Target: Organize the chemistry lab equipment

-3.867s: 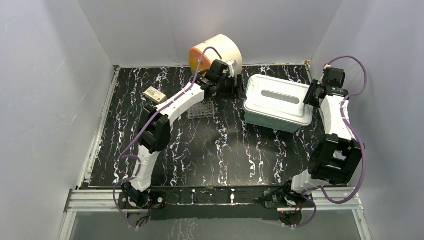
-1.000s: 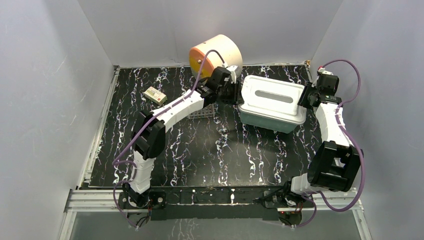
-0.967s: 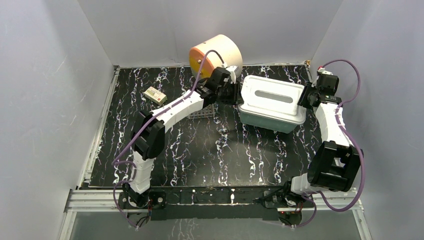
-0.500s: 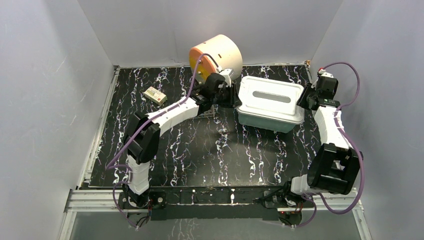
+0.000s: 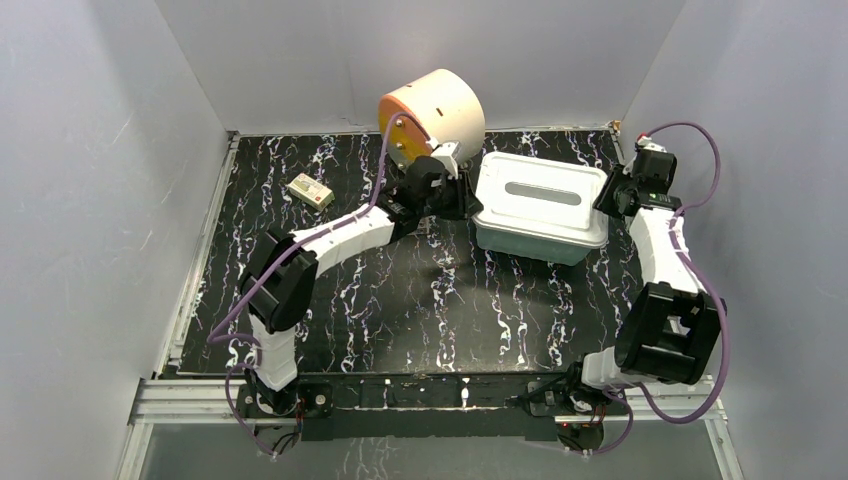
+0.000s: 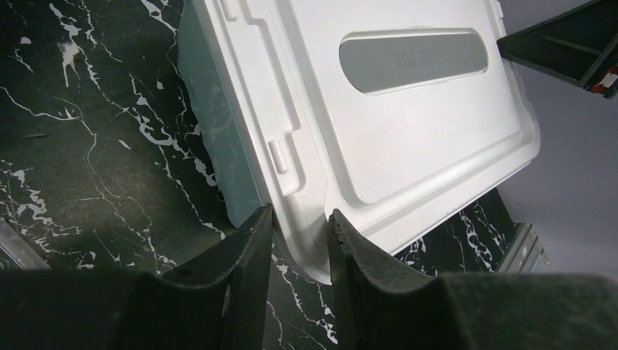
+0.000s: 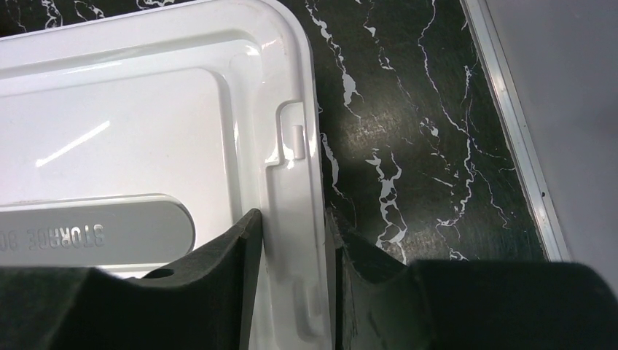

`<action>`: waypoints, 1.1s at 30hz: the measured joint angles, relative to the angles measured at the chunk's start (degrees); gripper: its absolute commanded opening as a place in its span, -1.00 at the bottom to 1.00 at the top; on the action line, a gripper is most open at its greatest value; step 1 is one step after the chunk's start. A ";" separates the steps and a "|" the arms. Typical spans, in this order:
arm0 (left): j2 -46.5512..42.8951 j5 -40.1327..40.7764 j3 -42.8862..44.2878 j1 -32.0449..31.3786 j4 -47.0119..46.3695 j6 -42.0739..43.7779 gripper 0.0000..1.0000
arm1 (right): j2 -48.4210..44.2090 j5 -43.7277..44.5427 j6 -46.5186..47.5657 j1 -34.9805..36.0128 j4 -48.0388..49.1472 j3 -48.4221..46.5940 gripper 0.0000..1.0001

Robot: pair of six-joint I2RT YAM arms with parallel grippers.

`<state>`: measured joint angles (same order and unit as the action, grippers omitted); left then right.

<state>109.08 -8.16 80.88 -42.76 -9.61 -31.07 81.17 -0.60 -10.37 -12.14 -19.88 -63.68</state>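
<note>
The teal plastic tub (image 5: 530, 243) shows only its walls. Its inside is hidden under the glossy white plastic lid (image 6: 408, 138). The lid's grey inset panel (image 7: 95, 227) carries raised lettering, "STORAGE BOX".

The left gripper (image 6: 300, 215) pinches the lid's left rim, one matte black finger under the overhang against the tub wall and the other on top. The right gripper (image 7: 293, 217) is clamped across the opposite rim, beside a small moulded latch tab (image 7: 295, 138).

Of the lab equipment, only a small cream rectangular box (image 5: 310, 191) is plain to see (its label is too small to read). It lies on the black, white-veined marble-patterned bench (image 5: 400, 300) toward the far left corner, well apart from both grippers. The left arm covers the bench just left of the tub.

A round cream-and-orange drawer cabinet (image 5: 440, 105) stands at the far edge, just behind the left gripper. A strip of bare marble shows between the lid's right rim and the metal edge rail (image 7: 514, 124).
</note>
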 measured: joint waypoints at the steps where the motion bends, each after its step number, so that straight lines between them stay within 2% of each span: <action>1: 0.09 0.07 0.76 0.00 0.94 0.17 -0.40 | 0.42 0.00 0.00 0.00 -0.92 -0.79 -0.13; 4: 1.57 0.33 5.73 -0.11 6.86 1.53 -0.27 | 2.08 0.02 -0.07 0.00 -4.92 -4.07 -0.09; 11: 9.27 0.90 21.33 -0.09 21.55 4.37 -0.12 | 6.25 1.84 0.02 0.24 -12.22 -12.15 -0.03; 22: 11.72 3.10 30.60 -0.04 33.86 6.75 0.23 | 6.16 2.21 1.22 0.33 -15.74 -15.41 0.04; 27: 11.72 2.56 33.44 0.31 35.91 7.08 0.53 | 3.82 -0.04 0.94 0.33 -17.57 -14.71 0.02; 31: 11.69 1.20 33.73 0.50 36.54 6.88 0.52 | -0.92 -0.48 0.02 0.33 -19.10 -11.78 0.02; 33: 11.69 0.42 33.59 0.55 36.98 6.64 0.32 | -2.64 -0.48 -0.24 0.33 -20.24 -10.67 -0.01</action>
<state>120.77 -7.75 114.48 -42.22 27.38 -24.43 78.52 -1.08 -10.61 -11.81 -40.12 -74.35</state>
